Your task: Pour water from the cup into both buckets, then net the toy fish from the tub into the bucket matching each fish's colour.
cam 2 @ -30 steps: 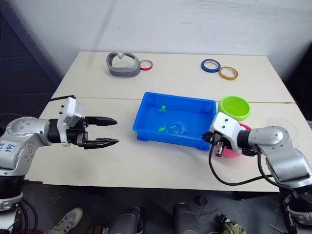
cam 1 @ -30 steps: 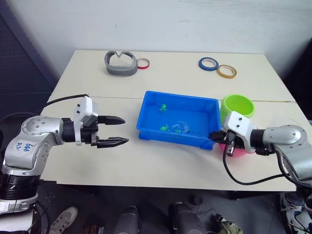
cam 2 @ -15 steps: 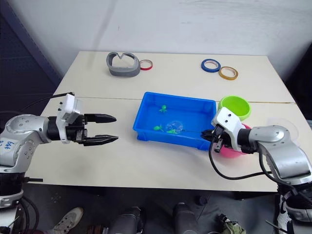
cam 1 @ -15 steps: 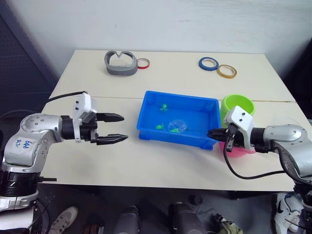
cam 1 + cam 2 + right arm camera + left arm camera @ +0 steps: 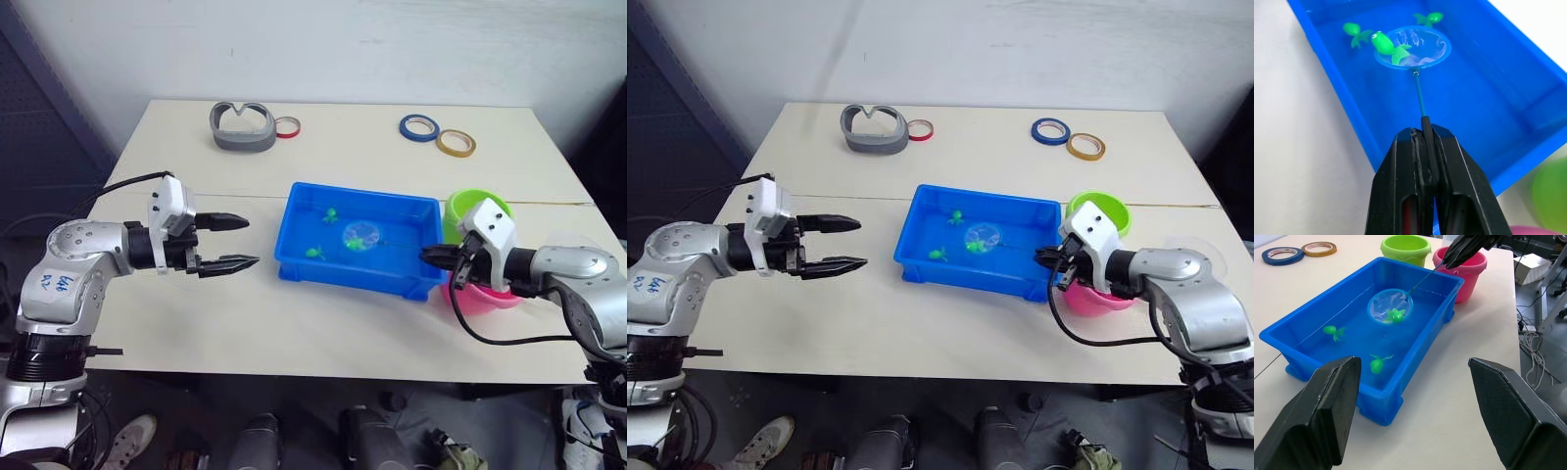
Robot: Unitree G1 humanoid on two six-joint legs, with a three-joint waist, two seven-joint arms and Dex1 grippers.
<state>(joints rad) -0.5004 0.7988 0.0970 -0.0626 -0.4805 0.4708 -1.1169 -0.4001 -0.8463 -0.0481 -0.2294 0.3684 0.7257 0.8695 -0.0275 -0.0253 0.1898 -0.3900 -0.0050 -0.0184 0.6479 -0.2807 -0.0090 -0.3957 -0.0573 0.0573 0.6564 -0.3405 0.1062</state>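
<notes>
Right wrist view: my right gripper [image 5: 1424, 142] is closed flat on the thin dark stick of the net [image 5: 1413, 47], pinching it at its near end. I judge the net very light, but the handle is slim and likely whippy, and being narrow it could twist between my fingers; the grip belongs on the stick, never on the soft mesh. A green fish [image 5: 1385, 44] lies across the hoop's rim at about nine o'clock, half in, so it could slide off if I tilt.

From the head camera, the hoop sits over the middle of the blue tub [image 5: 294, 250], with two more green fish [image 5: 313, 253] toward nine o'clock of it. The green bucket [image 5: 470, 206] and pink bucket [image 5: 480, 299] stand at the tub's three o'clock end.

My left gripper [image 5: 231, 243] hangs wide open and empty, well apart at the tub's nine o'clock.
</notes>
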